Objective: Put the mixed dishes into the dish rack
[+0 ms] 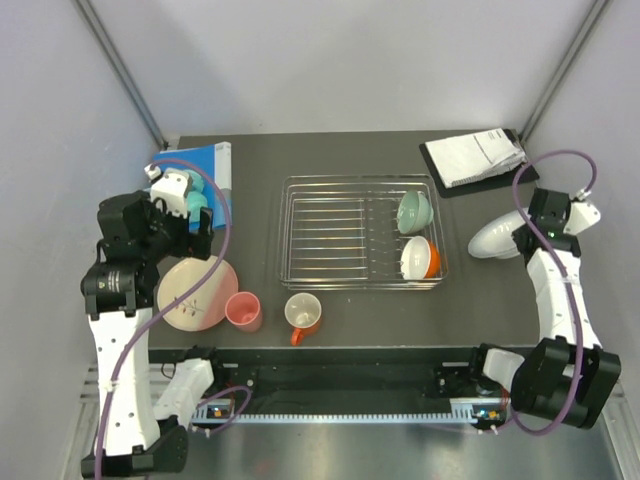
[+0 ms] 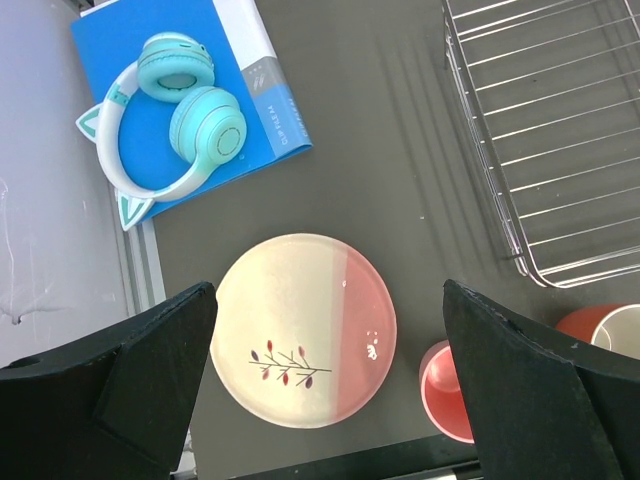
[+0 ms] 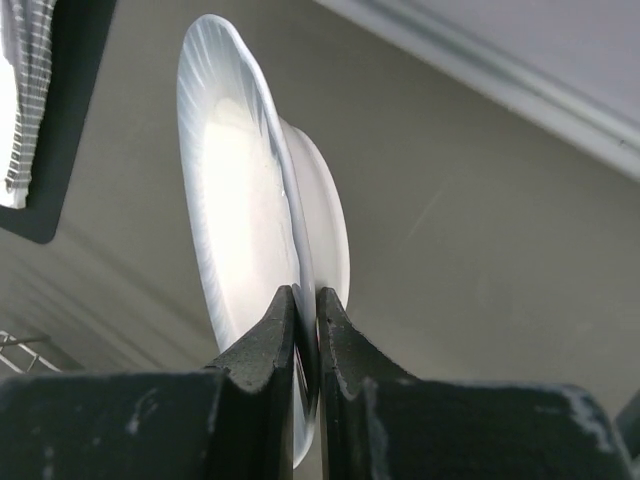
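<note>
The right gripper (image 3: 305, 325) has its two fingers pressed nearly together on the rim of the white bowl (image 3: 240, 220), with only the thin edge between them. The bowl stands on its edge above the fingers, its hollow side facing left in the wrist view. In the overhead view the bowl (image 1: 495, 237) sticks out to the left of the right gripper (image 1: 522, 232), off the right side of the rack (image 1: 330, 235). A cloth lies on a black board beyond the fingers.

The left gripper (image 2: 327, 300) is spread wide and holds nothing. The plate (image 2: 290, 330) lies flat on the table (image 1: 260, 160) below, between the two fingers, its twig pattern toward the near edge. The pink cup (image 2: 450, 390) sits just inside the right finger, touching or almost touching the plate's rim; which cannot be told. The orange mug (image 2: 600, 330) shows past that finger. Ahead of the fingers and to their left, headphones (image 2: 190, 110) rest on a blue book (image 2: 280, 110). A corner of the rack (image 2: 560, 130) lies ahead and to the right.

From above, the left gripper (image 1: 200, 235) hangs over the far edge of the plate (image 1: 197, 293), with the cup (image 1: 243, 311) and mug (image 1: 303, 313) standing upright nearby, outside the rack. Inside the rack's right end, a green bowl (image 1: 414, 211) and an orange bowl (image 1: 419, 258) lean on edge.
</note>
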{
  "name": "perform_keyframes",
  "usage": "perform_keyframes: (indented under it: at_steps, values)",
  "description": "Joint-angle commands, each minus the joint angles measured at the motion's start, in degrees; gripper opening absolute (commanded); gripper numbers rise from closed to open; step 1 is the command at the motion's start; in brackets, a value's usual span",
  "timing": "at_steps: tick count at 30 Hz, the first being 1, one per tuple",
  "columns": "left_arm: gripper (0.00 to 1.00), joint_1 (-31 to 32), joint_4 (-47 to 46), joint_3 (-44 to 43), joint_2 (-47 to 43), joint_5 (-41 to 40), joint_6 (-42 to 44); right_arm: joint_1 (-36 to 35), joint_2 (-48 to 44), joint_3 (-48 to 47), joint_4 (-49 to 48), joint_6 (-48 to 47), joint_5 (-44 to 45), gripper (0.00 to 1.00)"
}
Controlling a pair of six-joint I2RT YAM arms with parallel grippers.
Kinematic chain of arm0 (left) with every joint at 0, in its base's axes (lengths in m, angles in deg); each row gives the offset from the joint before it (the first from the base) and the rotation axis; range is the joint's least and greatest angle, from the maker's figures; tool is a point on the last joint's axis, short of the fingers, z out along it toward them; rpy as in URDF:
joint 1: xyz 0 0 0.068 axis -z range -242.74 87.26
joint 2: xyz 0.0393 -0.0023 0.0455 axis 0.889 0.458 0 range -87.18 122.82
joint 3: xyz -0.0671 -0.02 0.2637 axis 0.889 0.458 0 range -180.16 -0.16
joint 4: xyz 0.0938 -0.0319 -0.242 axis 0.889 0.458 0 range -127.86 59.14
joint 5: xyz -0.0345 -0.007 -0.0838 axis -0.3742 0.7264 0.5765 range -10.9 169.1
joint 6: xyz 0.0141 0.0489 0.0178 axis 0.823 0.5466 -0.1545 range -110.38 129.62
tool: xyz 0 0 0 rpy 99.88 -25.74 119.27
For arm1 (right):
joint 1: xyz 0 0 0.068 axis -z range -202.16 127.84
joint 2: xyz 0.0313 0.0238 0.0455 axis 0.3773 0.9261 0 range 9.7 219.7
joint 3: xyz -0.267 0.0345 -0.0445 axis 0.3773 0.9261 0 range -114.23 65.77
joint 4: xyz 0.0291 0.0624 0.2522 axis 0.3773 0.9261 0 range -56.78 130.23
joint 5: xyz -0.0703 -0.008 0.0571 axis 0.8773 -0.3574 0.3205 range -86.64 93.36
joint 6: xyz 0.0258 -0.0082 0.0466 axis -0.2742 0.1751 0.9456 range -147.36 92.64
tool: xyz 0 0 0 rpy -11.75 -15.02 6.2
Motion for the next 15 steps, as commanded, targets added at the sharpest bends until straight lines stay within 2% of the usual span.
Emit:
perform_keyframes:
  at_steps: [1, 5, 8, 15]
  values:
    - [0.99, 0.0, -2.3, 1.4, -0.4, 0.6, 0.3, -3.2, 0.5, -11.8, -2.0, -6.1, 7.4, 0.0]
    - [0.99, 0.1, -3.0, 3.3, -1.0, 0.2, 0.3, -5.8, 1.0, -15.4, -3.3, -11.1, 8.2, 0.0]
    - [0.99, -0.1, -3.5, 4.6, -1.1, 0.0, 0.6, -7.9, 2.7, -21.4, -2.8, -15.7, 5.4, 0.0]
    - [0.99, 0.0, -4.7, 7.8, 1.5, 2.3, -1.7, -17.4, 7.7, -41.3, 1.2, -25.7, 6.3, 0.0]
